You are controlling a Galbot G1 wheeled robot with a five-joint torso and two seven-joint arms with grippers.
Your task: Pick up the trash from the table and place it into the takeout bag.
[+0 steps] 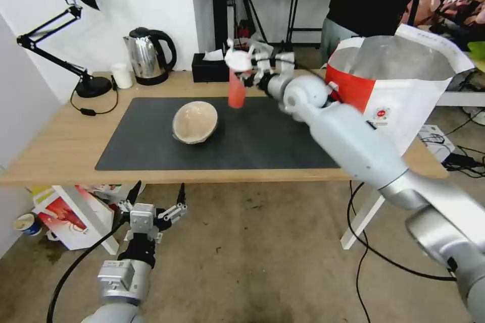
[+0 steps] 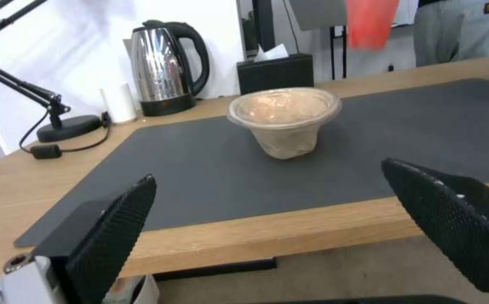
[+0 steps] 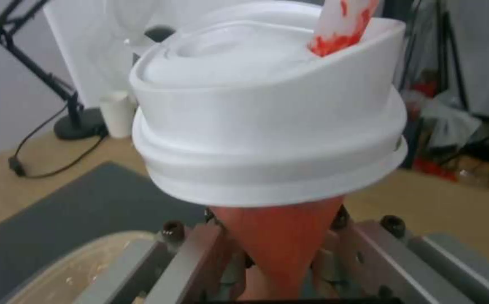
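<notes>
The right gripper (image 1: pixel 246 71) clamps a red paper cup with white plastic lid (image 1: pixel 236 81) above the table's dark grey rectangular mat (image 1: pixel 262 139); the right wrist view alone shows its red-streaked straw (image 3: pixel 343 21), cut off. The left gripper (image 1: pixel 156 197) hangs spread below the table edge.

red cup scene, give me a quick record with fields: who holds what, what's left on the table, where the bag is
right gripper: shut on the red cup, held in the air above the far edge of the mat
red cup lid: white, on, straw through it
left gripper: open, holding nothing, low in front of the table
left on table: beige-brown bowl, on the mat
takeout bag: at the table's right end, mouth open
also there: kettle, desk lamp, tissue box, small white cup
</notes>
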